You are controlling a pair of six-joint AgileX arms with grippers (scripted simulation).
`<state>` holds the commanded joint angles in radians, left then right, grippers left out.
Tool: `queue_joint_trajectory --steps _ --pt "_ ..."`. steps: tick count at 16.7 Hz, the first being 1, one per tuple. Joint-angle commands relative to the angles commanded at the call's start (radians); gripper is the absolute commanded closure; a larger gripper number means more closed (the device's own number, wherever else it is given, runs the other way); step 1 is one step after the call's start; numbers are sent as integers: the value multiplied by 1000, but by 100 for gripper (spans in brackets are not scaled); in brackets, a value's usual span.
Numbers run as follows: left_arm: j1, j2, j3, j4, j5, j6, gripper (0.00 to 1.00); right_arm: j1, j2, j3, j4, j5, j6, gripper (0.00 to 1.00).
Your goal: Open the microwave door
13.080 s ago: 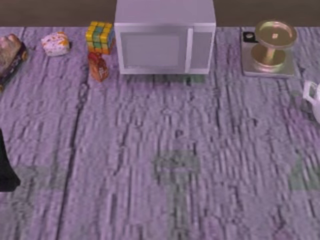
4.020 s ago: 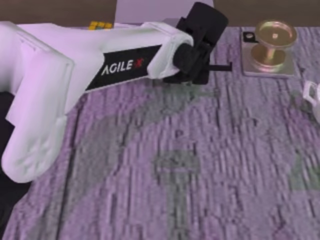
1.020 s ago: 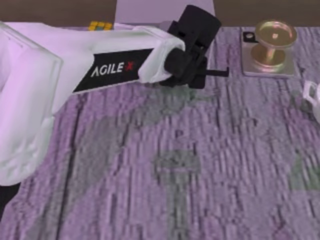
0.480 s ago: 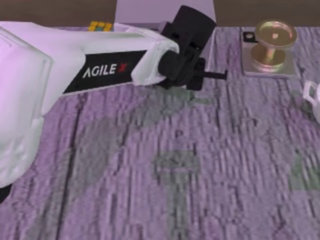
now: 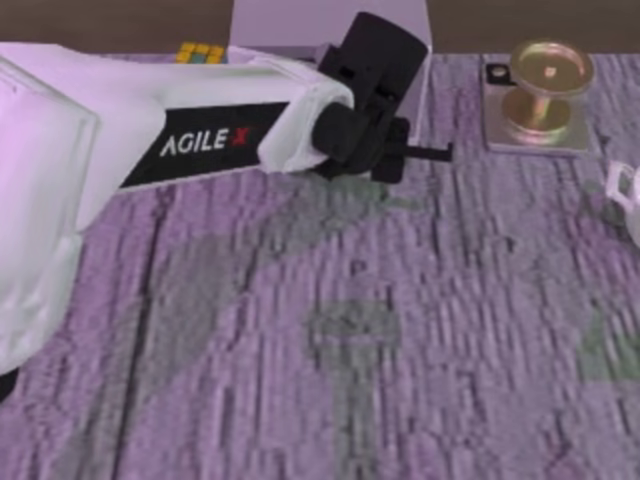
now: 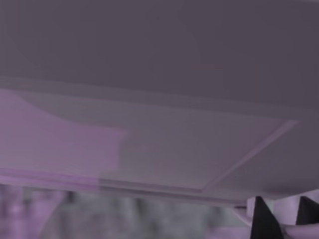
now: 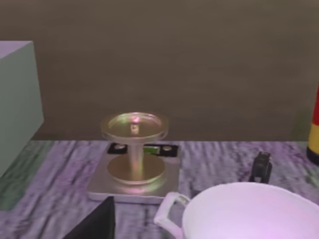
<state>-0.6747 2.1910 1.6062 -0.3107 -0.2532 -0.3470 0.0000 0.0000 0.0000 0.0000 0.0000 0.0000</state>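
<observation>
Left gripper [image 5: 425, 152] sits at the far middle of the table in the top view, its black wrist block pressed against the front of the boxy pale lavender-grey microwave [image 5: 290, 20]; one thin dark finger pokes out to the right, and I cannot tell from here whether the pincer is open or closed. My white left arm [image 5: 150, 150] sweeps in from the near left and covers most of the microwave's front, so the door itself is hidden in this view. "AGILE X" reads clearly in white on the arm's black band. Right of the gripper, well apart, stands a gold round scale on a square grey base [image 5: 540, 95]; a white handled pot [image 5: 628, 200] sits at the table's right edge. A multicoloured puzzle cube [image 5: 200, 52] peeks out beside the microwave's left side. The near half of the purple wood-grain table [image 5: 400, 380] is open room.

From the left wrist, the flat pale grey microwave door [image 6: 164, 149] fills the frame, very close, with its window outline showing; two dark fingertips [image 6: 263, 221] show at one corner.

From the right wrist, the scale, the white pot and a small dark object [image 7: 261, 167] on the table are in sight; the right gripper shows only as a dark wedge [image 7: 97, 221], its state unreadable.
</observation>
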Motion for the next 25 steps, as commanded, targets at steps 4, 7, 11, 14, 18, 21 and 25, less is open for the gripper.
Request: queue_joint_trajectory --steps 4,7,11,14,18,21,25 --pt "0 0 0 0 0 0 100 0 0 0 0 0 0 0" --pt "0 0 0 0 0 0 100 0 0 0 0 0 0 0" --pt "0 0 0 0 0 0 100 0 0 0 0 0 0 0" --pt "0 0 0 0 0 0 100 0 0 0 0 0 0 0" --pt "0 0 0 0 0 0 100 0 0 0 0 0 0 0" --pt "-6 -1 -9 3 12 4 100 0 0 0 0 0 0 0" --pt "7 -37 -53 36 37 42 100 0 0 0 0 0 0 0"
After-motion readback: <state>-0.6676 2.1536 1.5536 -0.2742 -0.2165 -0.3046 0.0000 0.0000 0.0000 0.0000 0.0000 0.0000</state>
